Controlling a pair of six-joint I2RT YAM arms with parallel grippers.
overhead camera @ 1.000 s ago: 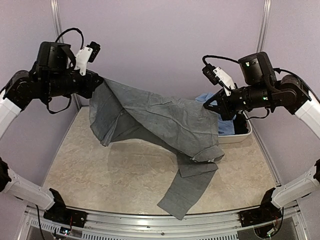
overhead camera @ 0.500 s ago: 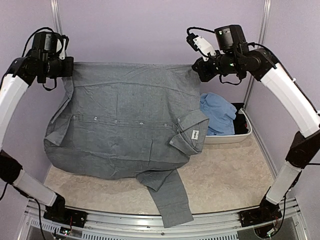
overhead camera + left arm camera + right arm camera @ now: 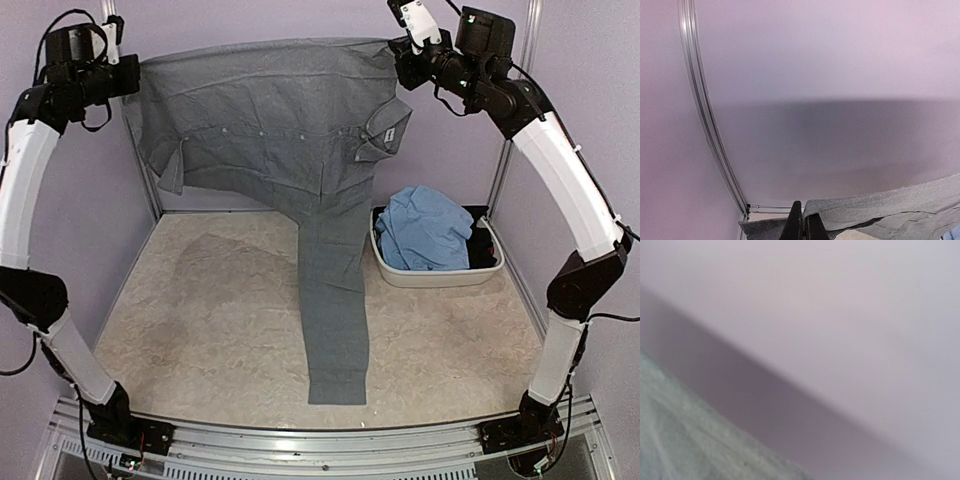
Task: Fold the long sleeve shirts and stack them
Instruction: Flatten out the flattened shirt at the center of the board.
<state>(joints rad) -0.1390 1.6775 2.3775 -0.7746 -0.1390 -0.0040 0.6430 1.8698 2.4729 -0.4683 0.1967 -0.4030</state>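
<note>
Both pinched shut on the shirt (image 3: 260, 110) edge, left end effector (image 3: 134, 76) and right end effector (image 3: 399, 52) might slip, dropping it.

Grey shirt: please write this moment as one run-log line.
grey shirt: held up, spread | left jaws: shut on top corner | right jaws: shut on other | sleeve: hangs to table | blue shirt: in white basin

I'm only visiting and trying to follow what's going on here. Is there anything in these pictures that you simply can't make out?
- Right gripper: in the top view its fingertips are hidden behind the grey shirt's corner; the right wrist view is only blurred cloth and wall.
- Blue shirt: top view, bunched in the basin, sleeves and buttons lost in its folds.
- Dark thing in the basin: top view, half under the blue shirt, unidentifiable.
</note>
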